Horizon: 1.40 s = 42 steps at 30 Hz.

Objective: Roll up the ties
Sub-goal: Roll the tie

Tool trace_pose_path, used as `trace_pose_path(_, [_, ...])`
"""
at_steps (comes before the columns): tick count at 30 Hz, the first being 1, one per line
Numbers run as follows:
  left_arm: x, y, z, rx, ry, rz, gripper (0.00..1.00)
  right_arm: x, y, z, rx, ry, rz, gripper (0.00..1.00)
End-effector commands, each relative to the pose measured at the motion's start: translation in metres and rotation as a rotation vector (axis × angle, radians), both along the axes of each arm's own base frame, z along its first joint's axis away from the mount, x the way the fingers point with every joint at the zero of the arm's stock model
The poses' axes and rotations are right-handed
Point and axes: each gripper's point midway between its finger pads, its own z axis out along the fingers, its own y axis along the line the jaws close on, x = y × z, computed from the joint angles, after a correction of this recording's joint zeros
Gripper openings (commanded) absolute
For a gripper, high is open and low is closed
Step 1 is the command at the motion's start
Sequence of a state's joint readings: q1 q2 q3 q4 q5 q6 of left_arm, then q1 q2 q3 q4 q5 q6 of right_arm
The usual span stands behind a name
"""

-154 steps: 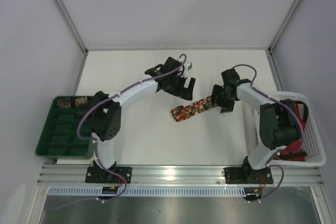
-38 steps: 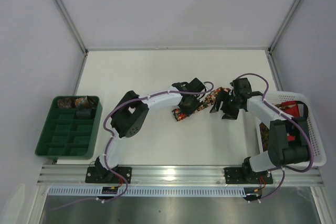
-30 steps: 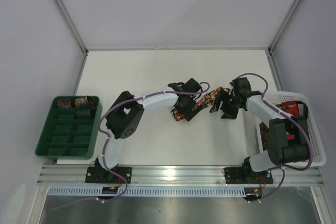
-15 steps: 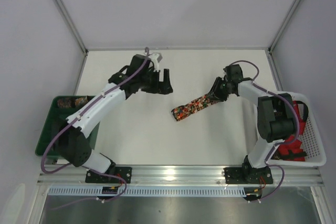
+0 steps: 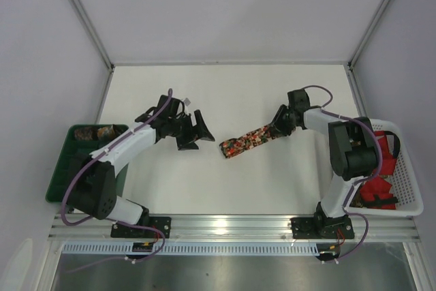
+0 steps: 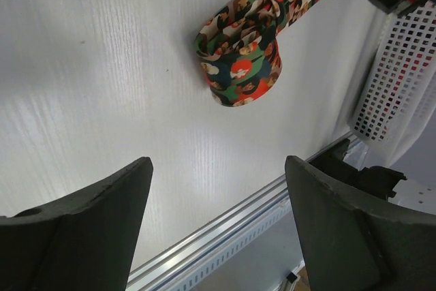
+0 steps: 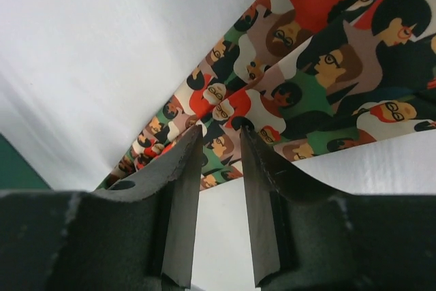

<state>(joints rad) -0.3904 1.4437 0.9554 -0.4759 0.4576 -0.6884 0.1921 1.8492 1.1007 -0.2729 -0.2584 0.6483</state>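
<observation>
A folded tie [image 5: 251, 138] printed with small red, green and brown faces lies slanted mid-table. Its looped near end [image 6: 244, 66] shows in the left wrist view. My right gripper [image 5: 278, 126] sits on the tie's far right end. In the right wrist view its fingers [image 7: 184, 168] stand a narrow gap apart, tips closed in on the tie's fabric [image 7: 300, 80]. My left gripper [image 5: 197, 131] hovers just left of the tie, its jaws wide apart [image 6: 218, 168] and empty.
A green compartment tray [image 5: 82, 175] stands at the left edge with rolled ties [image 5: 95, 132] in its back cells. A white mesh basket [image 5: 407, 189] at the right edge holds more red and dark fabric. The basket's wall [image 6: 402, 66] also shows in the left wrist view.
My left gripper has moved from just behind the tie to just left of it. The right gripper's jaws have narrowed onto the tie's right end.
</observation>
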Motion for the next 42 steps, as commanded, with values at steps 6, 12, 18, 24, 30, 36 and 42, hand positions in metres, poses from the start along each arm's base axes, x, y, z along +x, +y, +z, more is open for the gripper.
trace_pose_path(6, [0.008, 0.011, -0.009, -0.032, 0.049, 0.047, 0.79, -0.054, 0.024, 0.008, 0.083, 0.088, -0.165, 0.37])
trace_pose_path(12, [0.005, 0.013, -0.013, -0.048, 0.044, 0.033, 0.79, -0.027, 0.053, 0.064, -0.003, -0.13, 0.213, 0.5])
trace_pose_path(18, [-0.002, -0.001, -0.014, -0.172, 0.028, -0.023, 0.76, -0.053, 0.127, 0.095, 0.23, -0.15, 0.607, 0.49])
trace_pose_path(24, [-0.011, -0.006, -0.024, -0.218, 0.054, -0.047, 0.74, -0.081, 0.165, 0.091, 0.303, -0.104, 0.742, 0.49])
trace_pose_path(30, [-0.013, -0.009, -0.034, -0.241, 0.067, -0.057, 0.74, -0.101, 0.174, 0.074, 0.28, -0.063, 0.79, 0.47])
trace_pose_path(36, [-0.01, -0.011, -0.045, -0.251, 0.066, -0.056, 0.73, -0.109, 0.171, 0.06, 0.253, -0.034, 0.798, 0.46])
trace_pose_path(42, [-0.008, -0.013, -0.049, -0.264, 0.056, -0.058, 0.73, -0.108, 0.168, 0.044, 0.226, -0.006, 0.784, 0.42])
